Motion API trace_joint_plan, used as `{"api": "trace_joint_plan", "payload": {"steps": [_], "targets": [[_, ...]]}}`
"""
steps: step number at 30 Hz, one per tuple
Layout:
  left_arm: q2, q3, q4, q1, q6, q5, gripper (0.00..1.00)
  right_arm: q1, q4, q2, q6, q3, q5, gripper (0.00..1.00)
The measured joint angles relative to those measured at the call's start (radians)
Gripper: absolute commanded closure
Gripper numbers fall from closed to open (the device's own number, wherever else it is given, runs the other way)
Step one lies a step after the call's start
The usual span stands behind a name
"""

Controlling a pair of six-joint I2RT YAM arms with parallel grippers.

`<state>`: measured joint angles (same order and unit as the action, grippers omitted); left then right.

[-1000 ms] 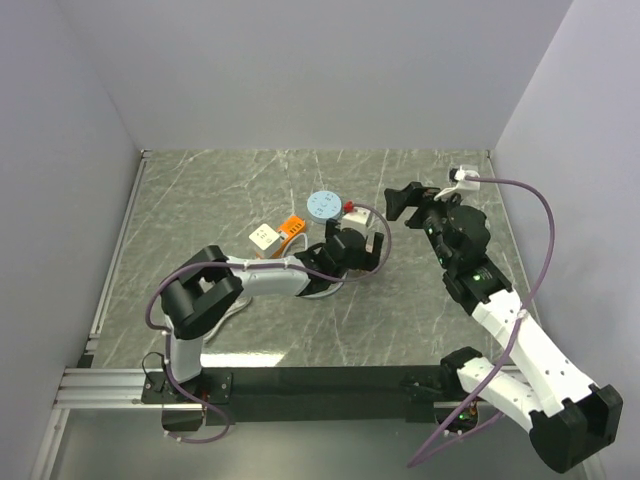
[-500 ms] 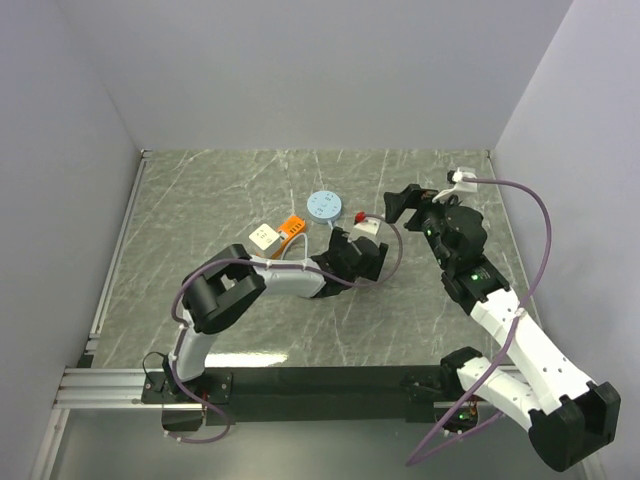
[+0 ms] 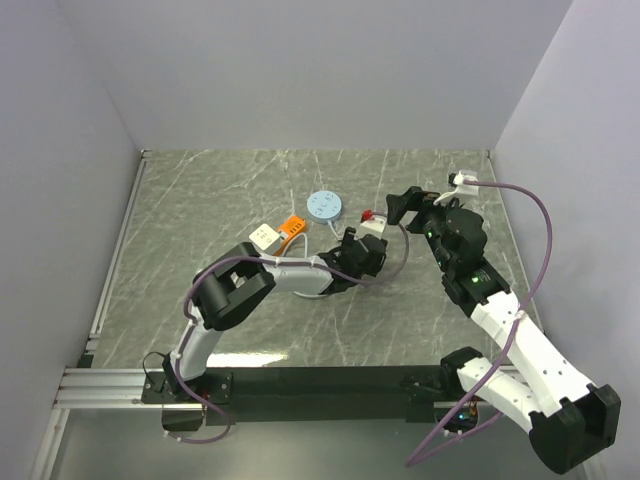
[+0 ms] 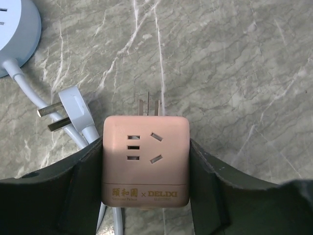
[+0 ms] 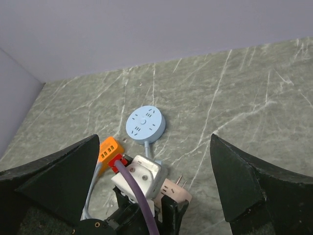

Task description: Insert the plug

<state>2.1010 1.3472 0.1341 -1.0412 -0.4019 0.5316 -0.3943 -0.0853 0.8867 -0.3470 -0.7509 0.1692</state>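
The marbled table (image 3: 220, 190) carries a small cluster of electrical parts near its middle. The right tool (image 5: 154, 142) hangs beside that cluster with its jaws spread wide and nothing between them. The left tool (image 4: 145, 152) is closed around the pink cube adapter (image 4: 145, 161), one finger flat against each side face. The task's thing therefore sits in that grip, low over the table and near the round blue power strip (image 3: 324, 206).

The strip lies face up, off to the left in the left wrist view and not on the line of the adapter's pins. A white plug (image 4: 68, 110) on a pale cable lies loose just beside the left finger. The adapter's metal pins (image 4: 149, 104) point forward, away from the wrist, roughly along the table.

The step in hand is probably carrying the adapter to the strip. To do it well, swing the wrist left and tip the pins downward. Match them to one socket pattern, then press straight in. Avoid snagging the pale cable, and hold the grip square.
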Motion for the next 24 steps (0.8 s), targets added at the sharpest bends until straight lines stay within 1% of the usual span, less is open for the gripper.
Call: {"api": "trace_joint_plan", "payload": {"steps": [1,2,5,8,14,16,19,22,24], "targets": [[0.000,0.000,0.000,0.003,-0.003,-0.004,0.96,0.000,0.000,-0.001,0.000,0.000,0.003,0.01],[-0.002,-0.002,0.001,0.007,-0.004,-0.010,1.00,0.000,0.000,-0.003,0.001,0.000,0.006,0.01],[-0.033,-0.037,0.003,0.026,-0.017,-0.047,1.00,0.001,0.003,-0.023,0.008,0.000,0.031,0.01],[-0.113,-0.114,-0.008,0.059,-0.037,-0.096,1.00,0.003,0.004,-0.058,0.027,0.000,0.061,0.00],[-0.358,-0.254,-0.008,0.167,-0.093,-0.237,1.00,0.005,0.002,-0.114,0.063,0.000,0.085,0.01],[-0.436,-0.290,0.015,0.208,-0.118,-0.293,1.00,0.006,-0.012,-0.118,0.077,0.002,0.052,0.01],[-0.532,-0.315,0.024,0.272,-0.180,-0.376,0.99,0.006,-0.071,-0.122,0.101,0.031,-0.051,0.01],[-0.587,-0.316,0.018,0.325,-0.251,-0.434,0.99,-0.002,-0.126,-0.124,0.135,0.068,-0.164,0.02],[-0.609,-0.314,0.007,0.346,-0.285,-0.453,0.99,-0.039,-0.143,-0.116,0.179,0.078,-0.192,0.02]]}}
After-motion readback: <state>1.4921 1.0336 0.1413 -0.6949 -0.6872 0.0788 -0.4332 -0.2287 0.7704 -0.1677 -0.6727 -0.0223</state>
